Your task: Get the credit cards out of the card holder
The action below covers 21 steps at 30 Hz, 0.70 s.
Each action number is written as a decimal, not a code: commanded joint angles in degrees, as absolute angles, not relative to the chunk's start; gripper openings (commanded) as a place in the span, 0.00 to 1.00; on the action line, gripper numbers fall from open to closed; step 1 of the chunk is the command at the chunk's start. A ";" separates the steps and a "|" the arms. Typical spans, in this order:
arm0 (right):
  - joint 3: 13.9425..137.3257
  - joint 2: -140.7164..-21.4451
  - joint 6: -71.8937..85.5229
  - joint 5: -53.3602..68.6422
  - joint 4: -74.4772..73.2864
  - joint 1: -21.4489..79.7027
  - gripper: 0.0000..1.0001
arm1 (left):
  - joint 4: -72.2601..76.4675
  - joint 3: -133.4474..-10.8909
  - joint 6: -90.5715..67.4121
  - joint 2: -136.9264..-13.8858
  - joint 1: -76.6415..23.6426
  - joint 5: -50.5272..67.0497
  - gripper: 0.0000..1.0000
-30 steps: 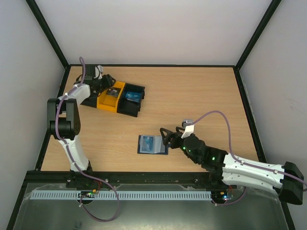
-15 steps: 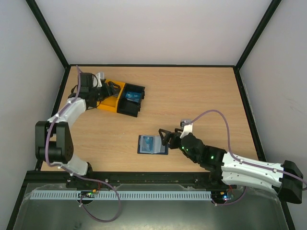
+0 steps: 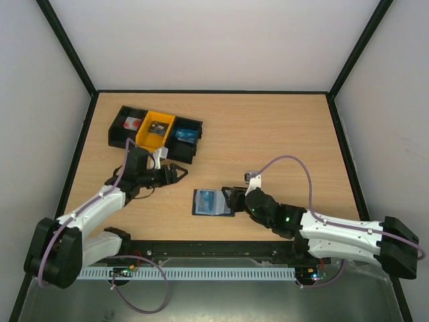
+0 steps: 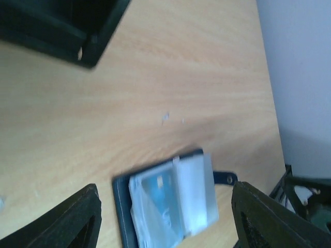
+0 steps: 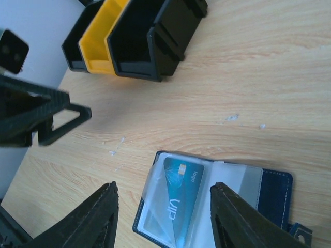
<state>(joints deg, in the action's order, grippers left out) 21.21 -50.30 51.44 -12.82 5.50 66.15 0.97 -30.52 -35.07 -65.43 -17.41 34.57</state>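
As it lies open, flat card holder (image 5: 276, 188), glossy blue card (image 5: 182, 199).

The card holder (image 3: 213, 202) I'm working on lies flat and opened out on the wooden table (image 3: 281, 134), toward its near edge and about midway across. Its cover is dark, almost black, with a stitched rim and a small snap tab poking out at one side. Clear plastic sleeves are fanned across it. Tucked in one of them I can see a single credit card (image 5: 182, 199), blue-teal with a chip and pale lettering, lying face up and not pulled out.
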 commanded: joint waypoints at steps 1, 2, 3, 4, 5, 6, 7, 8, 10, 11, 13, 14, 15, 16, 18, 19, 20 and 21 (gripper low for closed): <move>20.73 -54.11 54.52 -11.65 8.79 66.42 0.45 | 5.75 -24.44 -41.06 -59.77 -20.24 33.26 0.70; 20.62 -55.13 55.10 -11.12 9.38 66.41 0.43 | 6.96 -22.98 -42.25 -58.72 -20.70 33.27 0.70; 20.43 -56.25 55.59 -10.60 10.26 66.39 0.41 | 8.42 -21.63 -43.48 -57.76 -21.19 33.31 0.69; 20.33 -57.75 56.08 -10.16 11.12 66.36 0.39 | 9.57 -20.57 -44.60 -56.87 -21.76 33.16 0.69; 20.28 -58.93 56.67 -9.75 11.77 66.37 0.38 | 10.40 -19.70 -45.35 -56.13 -22.45 32.76 0.69; 20.22 -60.14 57.04 -9.11 12.61 66.40 0.37 | 11.07 -18.96 -45.97 -55.70 -23.25 32.19 0.68; 20.24 -61.41 57.35 -8.36 13.46 66.43 0.37 | 11.75 -18.18 -46.31 -55.57 -24.09 31.59 0.68; 20.40 -62.75 57.51 -7.46 14.27 66.41 0.36 | 12.40 -17.54 -46.64 -55.75 -24.88 31.15 0.68; 21.21 -65.61 57.50 -5.73 15.28 66.38 0.35 | 13.90 -16.12 -47.40 -56.39 -25.86 30.76 0.68; 21.64 -67.10 57.42 -4.90 15.66 66.36 0.35 | 14.87 -15.56 -47.72 -56.89 -26.25 30.76 0.68; 22.36 -69.87 57.31 -3.60 16.70 66.36 0.33 | 17.24 -14.45 -48.65 -57.91 -26.66 30.88 0.68; 22.74 -71.17 57.18 -3.05 17.37 66.37 0.32 | 18.49 -14.16 -49.21 -58.34 -26.90 31.19 0.68; 23.18 -72.32 57.06 -2.55 17.73 66.40 0.30 | 19.48 -14.00 -49.75 -58.83 -27.36 31.36 0.68; 23.63 -73.46 56.92 -2.32 17.84 66.41 0.28 | 20.31 -13.91 -50.09 -59.21 -27.81 31.32 0.68; 24.45 -75.42 56.87 -2.28 17.98 66.36 0.27 | 21.31 -14.14 -50.58 -59.69 -28.82 30.85 0.68; 24.77 -76.22 56.89 -2.28 18.02 66.40 0.26 | 21.72 -14.24 -50.88 -59.90 -29.28 30.63 0.68; 25.05 -76.93 56.88 -2.04 18.24 66.40 0.26 | 22.10 -14.27 -51.28 -59.95 -29.83 30.47 0.68; 25.18 -77.59 56.87 -1.64 18.61 66.36 0.25 | 22.47 -14.12 -51.51 -60.10 -30.14 30.35 0.68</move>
<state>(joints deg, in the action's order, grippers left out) 22.98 -75.37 56.60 -2.63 15.90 66.15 17.50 -14.28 -49.56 -59.53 -28.60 31.07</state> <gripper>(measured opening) 0.261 0.679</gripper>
